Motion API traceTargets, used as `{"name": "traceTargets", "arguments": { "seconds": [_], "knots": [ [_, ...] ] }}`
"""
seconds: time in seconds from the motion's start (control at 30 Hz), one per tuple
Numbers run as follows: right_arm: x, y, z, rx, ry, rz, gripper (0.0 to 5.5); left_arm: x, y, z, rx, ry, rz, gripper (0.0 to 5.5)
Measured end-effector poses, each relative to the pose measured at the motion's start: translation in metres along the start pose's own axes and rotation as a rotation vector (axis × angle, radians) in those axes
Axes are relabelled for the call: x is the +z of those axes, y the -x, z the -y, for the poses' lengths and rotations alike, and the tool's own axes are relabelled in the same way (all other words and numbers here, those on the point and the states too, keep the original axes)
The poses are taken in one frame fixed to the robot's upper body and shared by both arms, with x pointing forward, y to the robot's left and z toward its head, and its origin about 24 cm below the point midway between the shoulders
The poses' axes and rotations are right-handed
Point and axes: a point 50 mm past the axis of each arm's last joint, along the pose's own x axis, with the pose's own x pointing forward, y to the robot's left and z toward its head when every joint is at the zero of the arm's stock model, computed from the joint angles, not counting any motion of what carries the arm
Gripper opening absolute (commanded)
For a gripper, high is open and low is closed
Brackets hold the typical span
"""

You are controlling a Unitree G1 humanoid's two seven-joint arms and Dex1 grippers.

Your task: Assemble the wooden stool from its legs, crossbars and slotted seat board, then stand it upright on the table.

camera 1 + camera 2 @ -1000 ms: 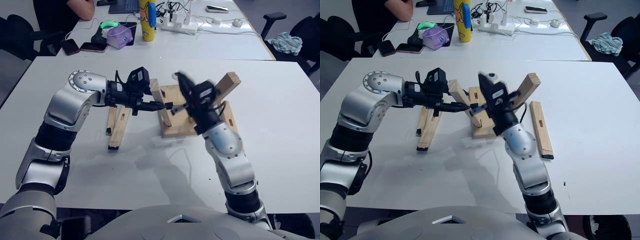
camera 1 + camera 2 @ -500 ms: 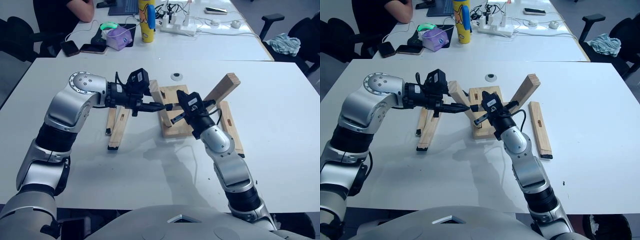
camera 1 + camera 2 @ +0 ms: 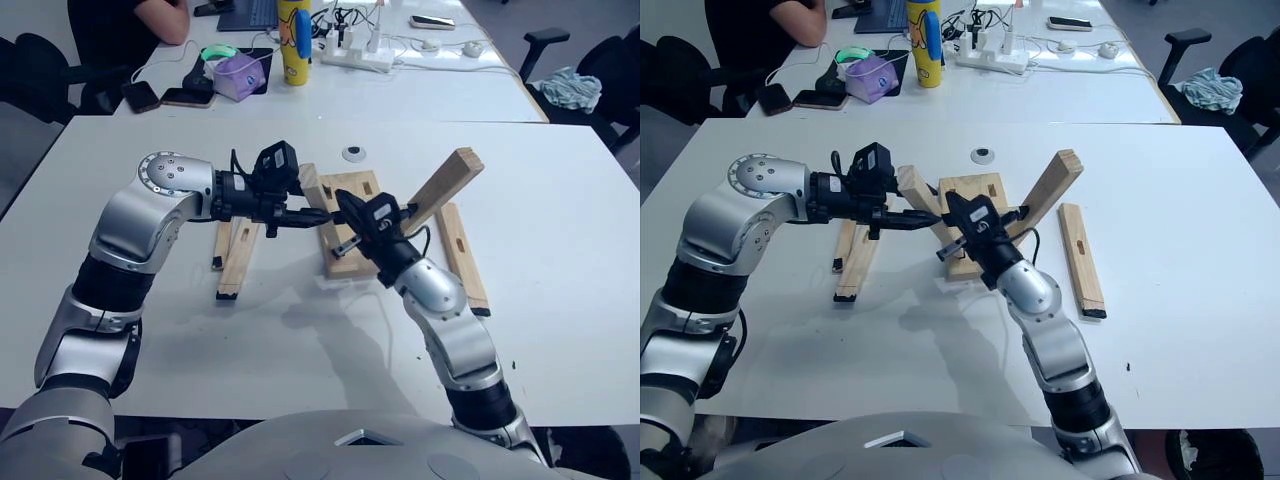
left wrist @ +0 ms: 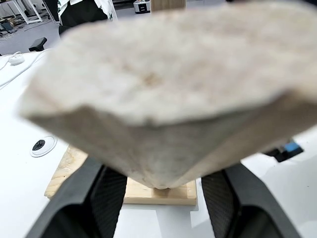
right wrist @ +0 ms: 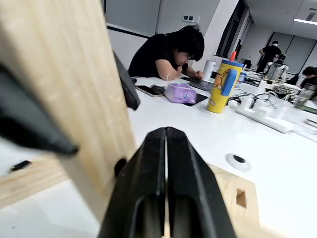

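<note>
Frame centre | leg (image 3: 311,180) was tilted on slotted seat board (image 3: 352,186), left gripper (image 3: 318,213) part open around it | right gripper (image 5: 166,130) was seen closed, empty, just beside | wood judged stiff, light; grip on mid-length flat faces advised.

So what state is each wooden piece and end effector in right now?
Seat board, flat on table, two legs propped in it.
Left leg, tilted, not yet gripped.
Right leg, tilted, free.
Slotted bar, lying loose.
Two bars, lying loose.
Left end effector, part open around left leg.
Right end effector, shut, empty.
</note>
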Motion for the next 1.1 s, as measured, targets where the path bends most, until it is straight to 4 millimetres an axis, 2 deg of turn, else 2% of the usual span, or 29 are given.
{"name": "traceTargets", "arguments": {
  "seconds": [0.1, 0.2, 0.27, 0.4, 0.47, 0.53, 0.6, 0.7, 0.83, 1.1],
  "knots": [
    [-0.014, 0.039, 0.013, -0.027, 0.037, -0.009, 0.00, -0.001, 0.001, -0.001, 0.004, 0.004, -0.007, 2.07],
    [-0.012, 0.051, 0.012, 0.008, 0.083, 0.015, 0.00, -0.002, 0.003, -0.002, 0.004, 0.006, -0.013, 2.07],
    [-0.019, 0.052, 0.007, 0.063, 0.106, -0.017, 0.00, -0.002, 0.003, -0.002, 0.002, 0.007, -0.015, 2.07],
    [-0.064, 0.043, -0.002, 0.060, 0.075, -0.248, 0.00, 0.000, 0.002, -0.006, -0.014, 0.008, -0.027, 2.07],
    [-0.075, 0.030, -0.004, 0.012, 0.050, -0.279, 0.00, 0.003, 0.001, -0.009, -0.032, -0.001, -0.041, 2.07],
    [-0.076, 0.015, -0.005, -0.031, 0.047, -0.254, 0.00, 0.005, -0.001, -0.011, -0.049, -0.014, -0.060, 2.07],
    [-0.080, 0.011, -0.004, -0.061, 0.051, -0.260, 0.00, 0.006, -0.003, -0.012, -0.058, -0.023, -0.068, 2.07],
    [-0.087, 0.008, -0.004, -0.103, 0.065, -0.305, 0.00, 0.008, -0.005, -0.014, -0.071, -0.037, -0.081, 2.07],
    [-0.086, 0.000, -0.004, -0.141, 0.123, -0.370, 0.00, 0.012, -0.008, -0.014, -0.077, -0.059, -0.092, 2.07],
    [-0.083, -0.002, -0.005, -0.151, 0.173, -0.422, 0.00, 0.015, -0.015, -0.013, -0.081, -0.070, -0.081, 2.07]
  ]
}}
